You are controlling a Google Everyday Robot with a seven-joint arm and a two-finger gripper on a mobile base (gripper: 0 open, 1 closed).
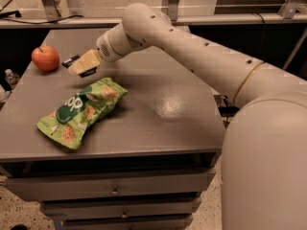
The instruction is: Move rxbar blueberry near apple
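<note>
Dim, warm light from above. A broad glare patch lies on the surface (165, 107), right of centre. The gripper (82, 64), hovering beside the apple (45, 58) at upper left, casts a soft, diffuse shadow beneath.
</note>
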